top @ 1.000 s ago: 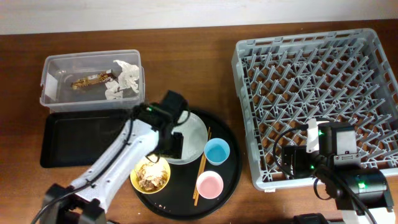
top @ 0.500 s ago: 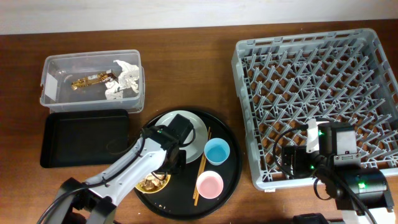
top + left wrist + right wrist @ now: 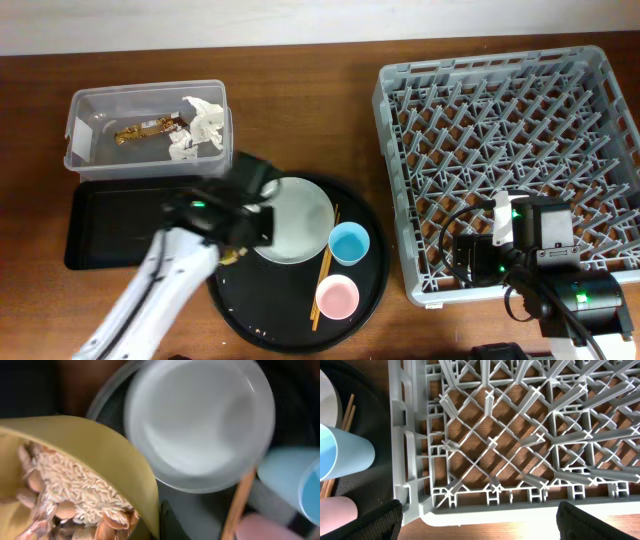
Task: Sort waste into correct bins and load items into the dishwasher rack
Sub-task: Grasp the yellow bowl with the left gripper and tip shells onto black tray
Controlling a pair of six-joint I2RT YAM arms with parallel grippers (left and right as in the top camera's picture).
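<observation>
My left gripper is shut on the rim of the yellow bowl, which holds rice and brownish food scraps. In the overhead view the blurred left arm covers the bowl at the round tray's left edge, near the left gripper. The pale plate, blue cup, pink cup and chopsticks lie on the round black tray. The clear tub holds the tissue and gold wrapper. My right gripper stands open over the grey rack's near-left corner.
The shallow black rectangular tray lies just in front of the clear tub, left of the round tray. Bare brown table runs between the round tray and the rack. The right arm's body hangs over the rack's front edge.
My left gripper has shut on the yellow bowl's rim and lifted it off its spot on the round tray. The right arm has not moved.
</observation>
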